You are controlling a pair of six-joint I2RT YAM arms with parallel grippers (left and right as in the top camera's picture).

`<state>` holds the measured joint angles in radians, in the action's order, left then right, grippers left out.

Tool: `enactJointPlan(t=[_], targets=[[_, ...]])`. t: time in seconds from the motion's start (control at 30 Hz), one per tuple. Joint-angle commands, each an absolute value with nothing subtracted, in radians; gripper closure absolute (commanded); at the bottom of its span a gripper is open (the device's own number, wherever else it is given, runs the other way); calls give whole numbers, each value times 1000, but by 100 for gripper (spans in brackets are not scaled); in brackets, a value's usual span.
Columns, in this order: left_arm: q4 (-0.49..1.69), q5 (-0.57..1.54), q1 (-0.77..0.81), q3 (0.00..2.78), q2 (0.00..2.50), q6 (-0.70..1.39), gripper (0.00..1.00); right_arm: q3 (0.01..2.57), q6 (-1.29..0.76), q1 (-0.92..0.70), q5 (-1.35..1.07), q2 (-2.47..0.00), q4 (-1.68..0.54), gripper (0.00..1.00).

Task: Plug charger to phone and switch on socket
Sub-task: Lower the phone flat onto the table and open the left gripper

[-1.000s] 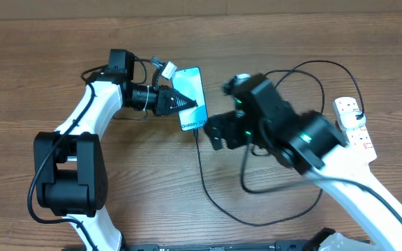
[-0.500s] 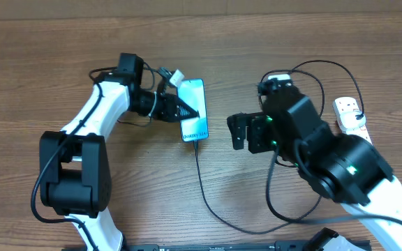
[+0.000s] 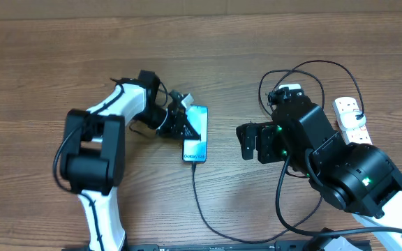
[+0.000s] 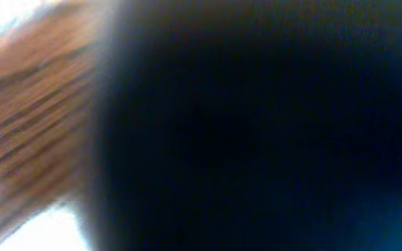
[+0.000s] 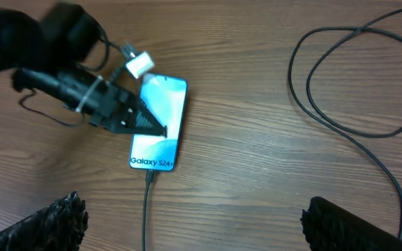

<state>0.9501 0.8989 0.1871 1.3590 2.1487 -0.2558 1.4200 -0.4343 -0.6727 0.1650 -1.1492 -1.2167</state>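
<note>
At mid-table, the slim teal-screened smartphone point(image 3: 195, 132) is held just over the table, being lowered, with the thin black charger cable point(image 3: 197, 187) meeting its labelled end. Left gripper point(image 3: 185, 125) fingers, closed on the phone, grip its left edge. The right gripper point(image 3: 248, 142), fingers spread wide, hovers apart to its right.

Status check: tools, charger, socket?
Left tool shut, holding phone. Right tool open, empty. Charger tip at phone's port; socket untouched. Nothing in the way.

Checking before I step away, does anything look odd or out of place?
Only the left wrist view, a dark blur: the left gripper is holding the phone. The charger meets the phone's end.
</note>
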Motion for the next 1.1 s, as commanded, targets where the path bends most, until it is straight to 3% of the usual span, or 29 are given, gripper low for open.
enactJointPlan(t=[0.0, 0.27, 0.47, 0.67, 1.07], targets=[[962, 912, 177, 1356, 2201, -231, 96, 1438, -442, -666, 184, -1137, -1211, 0], [964, 682, 177, 1356, 2223, -121, 92, 1437, -442, -666, 184, -1137, -1209, 0], [957, 651, 177, 1356, 2223, -121, 89, 1437, -442, -666, 183, -1145, -1209, 0], [953, 641, 177, 1356, 2224, -118, 77, 1431, -442, -666, 183, -1153, -1210, 0], [893, 310, 178, 1356, 2223, 125, 54, 1431, -442, -666, 183, -1201, -1211, 0]])
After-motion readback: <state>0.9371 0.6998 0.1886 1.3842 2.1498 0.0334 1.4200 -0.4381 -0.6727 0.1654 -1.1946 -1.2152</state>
